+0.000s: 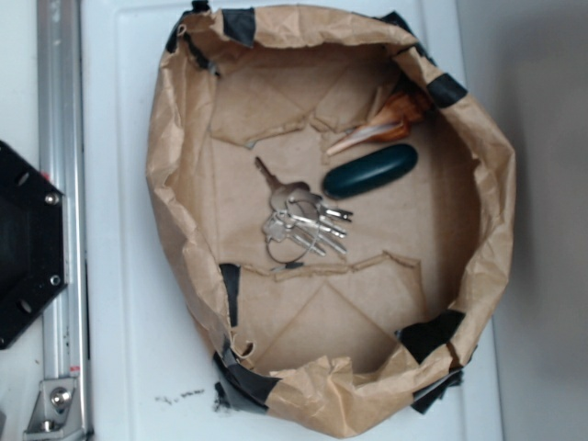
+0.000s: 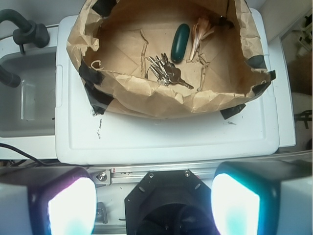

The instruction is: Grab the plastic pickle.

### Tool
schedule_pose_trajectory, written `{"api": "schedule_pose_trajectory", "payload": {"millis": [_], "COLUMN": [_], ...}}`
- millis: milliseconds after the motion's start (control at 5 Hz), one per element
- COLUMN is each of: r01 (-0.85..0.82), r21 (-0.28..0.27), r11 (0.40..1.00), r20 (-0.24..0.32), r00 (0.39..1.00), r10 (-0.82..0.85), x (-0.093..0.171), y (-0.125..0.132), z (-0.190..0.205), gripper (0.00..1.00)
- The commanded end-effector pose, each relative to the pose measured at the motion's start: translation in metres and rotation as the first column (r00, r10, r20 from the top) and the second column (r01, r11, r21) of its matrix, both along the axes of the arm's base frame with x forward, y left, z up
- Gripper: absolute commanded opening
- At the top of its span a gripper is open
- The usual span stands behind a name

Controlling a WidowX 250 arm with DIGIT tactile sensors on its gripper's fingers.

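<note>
Tool (image 2: 154,196): nearest to the wrist camera, at the bottom edge of the frame; its two fingers (image 2: 68,205) stand far apart, wide open, with nothing between them.
Black base (image 2: 164,203): between the two fingers in the wrist view, at the bottom centre; in the exterior view at the left edge.
Desk (image 2: 166,137): a white surface that carries the paper bowl.
Paper bowl (image 1: 184,184): brown crumpled paper with black tape on its rim, in the centre of the exterior frame.
Plastic pickle (image 1: 370,171): dark green and glossy, it lies on the floor of the bowl, a little right of centre and above it in the exterior frame; well apart from the tool.
Orange-brown toy (image 1: 386,119): just above the pickle, near the upper right wall of the bowl.
Key bunch (image 1: 299,219): silver, near the lower left of the pickle, at the centre of the bowl.
</note>
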State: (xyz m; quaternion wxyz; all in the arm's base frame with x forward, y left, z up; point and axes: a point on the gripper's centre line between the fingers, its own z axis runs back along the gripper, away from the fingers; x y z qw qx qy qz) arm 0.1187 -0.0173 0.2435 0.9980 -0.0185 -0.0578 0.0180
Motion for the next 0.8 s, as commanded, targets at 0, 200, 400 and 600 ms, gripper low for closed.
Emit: {"api": "schedule_pose_trajectory", "payload": {"millis": [0,200,400,600], "r01": [0.0,-0.176,-0.196,-0.177], "r21": [0.0,0.016,-0.048,-0.016], "r11": [1.0,0.984,0.98,0.984], "r20": [0.0,0.042,0.097,0.051], "r00": [1.0,0.984,0.975,0.983], "r10": [0.0,0.175,0.199,0.178], "x": [0.0,0.05,0.101,0.137], "y": [0.0,-0.001,-0.002,0.005], "z": [0.0,-0.014,-0.032,-0.058], "gripper": [1.0,1.0,1.0,1.0]}}
